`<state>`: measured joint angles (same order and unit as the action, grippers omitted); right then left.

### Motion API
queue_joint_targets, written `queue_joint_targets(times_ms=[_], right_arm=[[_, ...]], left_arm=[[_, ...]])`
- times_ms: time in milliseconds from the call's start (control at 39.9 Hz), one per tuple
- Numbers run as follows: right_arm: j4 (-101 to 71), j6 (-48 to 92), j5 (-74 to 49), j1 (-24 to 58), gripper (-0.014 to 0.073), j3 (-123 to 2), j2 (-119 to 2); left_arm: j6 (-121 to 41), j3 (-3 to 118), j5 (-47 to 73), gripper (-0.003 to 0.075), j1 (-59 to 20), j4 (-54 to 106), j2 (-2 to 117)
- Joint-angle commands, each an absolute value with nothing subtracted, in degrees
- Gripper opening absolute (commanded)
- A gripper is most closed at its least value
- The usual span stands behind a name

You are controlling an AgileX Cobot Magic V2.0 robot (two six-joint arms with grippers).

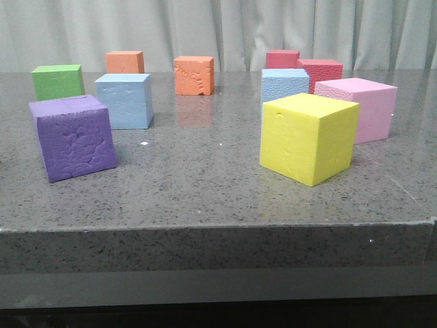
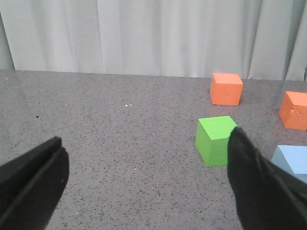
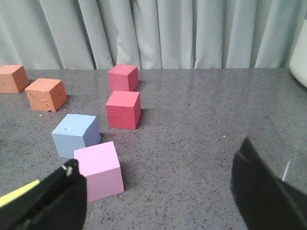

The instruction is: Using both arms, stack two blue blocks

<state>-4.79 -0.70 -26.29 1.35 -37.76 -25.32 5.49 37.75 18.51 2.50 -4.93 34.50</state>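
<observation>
Two sky-blue blocks stand apart on the table. The left blue block (image 1: 125,100) sits behind the purple cube and shows partly in the left wrist view (image 2: 293,159). The right blue block (image 1: 284,85) sits behind the yellow cube and shows in the right wrist view (image 3: 76,134), beside the pink cube. No gripper shows in the front view. My left gripper (image 2: 146,179) is open and empty with the green cube ahead, nearer its right finger. My right gripper (image 3: 160,184) is open and empty, with the pink cube by its left finger.
A purple cube (image 1: 72,137) stands front left and a yellow cube (image 1: 308,137) front right. A green cube (image 1: 58,81), two orange cubes (image 1: 194,74), two red cubes (image 1: 319,72) and a pink cube (image 1: 358,108) stand further back. A grey curtain hangs behind the table.
</observation>
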Motion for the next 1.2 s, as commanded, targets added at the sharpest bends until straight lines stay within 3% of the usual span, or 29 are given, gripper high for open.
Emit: queue_joint_targets(times_ms=[0, 476, 877, 1178], right_arm=[[-4.37, -0.55, -21.39, 1.13, 0.0645, -39.72, -26.17], [-4.37, -0.55, -20.63, 1.13, 0.0645, -42.63, -31.70], [-9.85, -0.67, -29.54, 1.98, 0.0645, -60.99, -57.09], [-9.73, -1.17, -30.96, 12.28, 0.0645, -75.20, -75.37]], left_arm=[[5.52, 39.90, 13.45, 0.0657, 2.65, -4.63, 34.86], [5.52, 39.90, 13.55, 0.0617, 2.65, -4.63, 34.86], [5.52, 39.90, 13.55, 0.0617, 2.65, -4.63, 34.86], [5.52, 39.90, 13.55, 0.0617, 2.65, -4.63, 34.86]])
